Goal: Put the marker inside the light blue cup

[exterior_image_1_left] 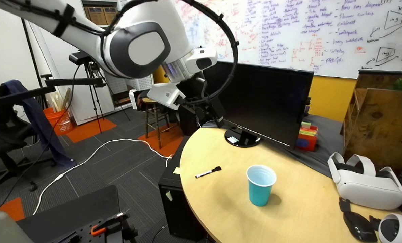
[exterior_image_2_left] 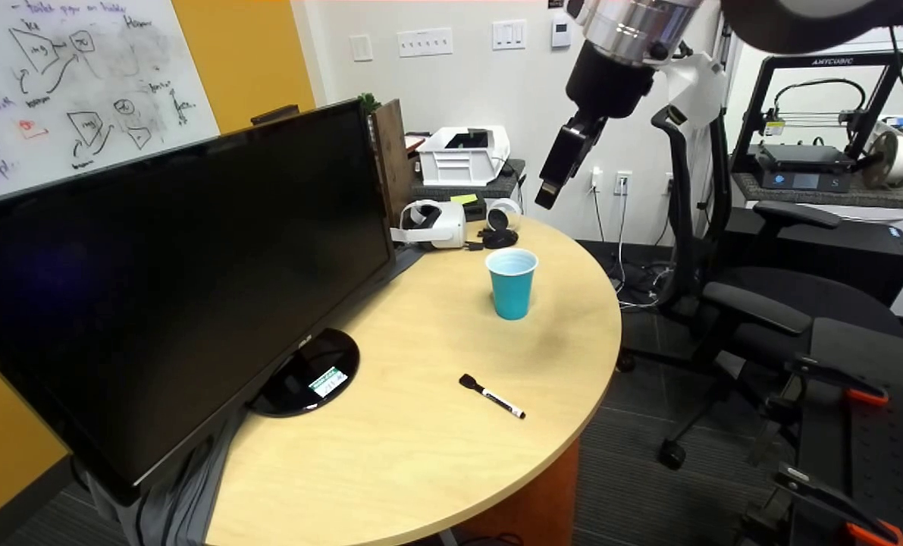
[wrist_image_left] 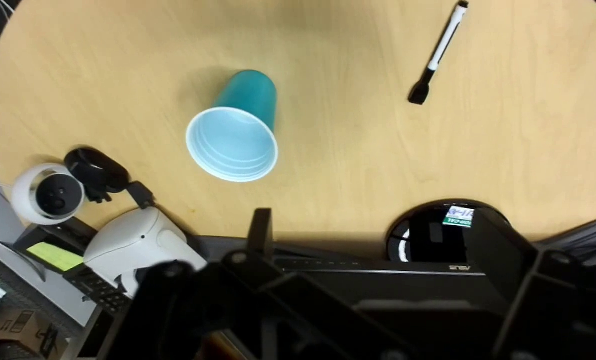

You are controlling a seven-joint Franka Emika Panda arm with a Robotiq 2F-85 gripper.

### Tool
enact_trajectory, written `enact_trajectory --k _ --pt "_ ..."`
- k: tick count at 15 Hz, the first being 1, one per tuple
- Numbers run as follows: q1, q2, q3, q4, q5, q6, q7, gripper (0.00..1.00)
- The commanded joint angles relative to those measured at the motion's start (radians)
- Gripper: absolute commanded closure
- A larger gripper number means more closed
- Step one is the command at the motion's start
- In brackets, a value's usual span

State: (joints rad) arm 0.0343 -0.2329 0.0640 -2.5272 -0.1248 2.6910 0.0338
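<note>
The marker, white with black ends, lies flat on the round table in both exterior views (exterior_image_1_left: 208,172) (exterior_image_2_left: 495,397). It also shows at the upper right of the wrist view (wrist_image_left: 442,45). The light blue cup, darker teal outside, stands upright on the table in both exterior views (exterior_image_1_left: 260,193) (exterior_image_2_left: 512,292), apart from the marker. In the wrist view the cup (wrist_image_left: 250,97) is left of centre, and its inside looks empty. My gripper (wrist_image_left: 373,215) is open with nothing between its fingers. It hangs well above the table in both exterior views (exterior_image_1_left: 220,123) (exterior_image_2_left: 548,196), touching neither thing.
A large black monitor (exterior_image_1_left: 258,101) stands on its round base (exterior_image_2_left: 307,379) along the table's back side. A white VR headset (exterior_image_1_left: 369,185), a controller (exterior_image_1_left: 397,229) and a black mouse (exterior_image_1_left: 359,225) lie beyond the cup. The table (exterior_image_2_left: 390,470) has a curved edge.
</note>
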Motion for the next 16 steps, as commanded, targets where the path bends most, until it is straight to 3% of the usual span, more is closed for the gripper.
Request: enact_trajectory --k 1,7,16 --pt "0.030 0.096 0.024 0.038 0.054 0.064 0.036 0.00" --pt "0.106 0.247 0.035 0.102 0.272 0.091 -0.049 0.00" --pt "0.098 0.468 0.063 0.213 0.251 0.092 -0.007 0.00"
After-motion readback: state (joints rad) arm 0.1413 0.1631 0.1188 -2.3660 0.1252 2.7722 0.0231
